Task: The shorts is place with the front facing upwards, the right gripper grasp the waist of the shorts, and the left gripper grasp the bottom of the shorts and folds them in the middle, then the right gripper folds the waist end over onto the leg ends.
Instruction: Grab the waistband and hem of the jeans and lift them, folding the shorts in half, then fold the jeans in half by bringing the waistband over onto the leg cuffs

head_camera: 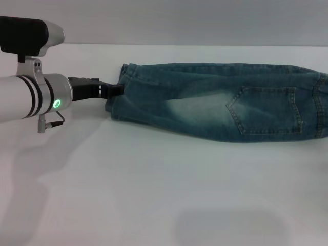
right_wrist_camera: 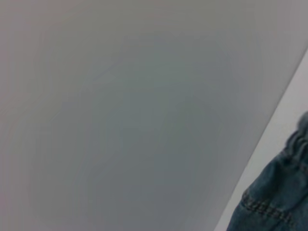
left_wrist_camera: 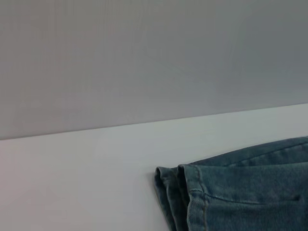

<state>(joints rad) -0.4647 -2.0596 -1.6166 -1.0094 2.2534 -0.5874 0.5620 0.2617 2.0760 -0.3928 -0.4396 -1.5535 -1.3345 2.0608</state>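
Since the shorts [head_camera: 220, 100] already lie doubled lengthwise across the far part of the white counter [head_camera: 154, 195], one leg stacked on the other, the middle fold looks done. The left end effector [head_camera: 117, 89] touches the leg ends [head_camera: 119, 97] at the counter's left; whether it pinches them or stands spread I cannot tell. The right end effector is out of sight, near the gathered waist [right_wrist_camera: 298, 139]. Next, it must carry that waist leftward onto the hems. No containers are present.
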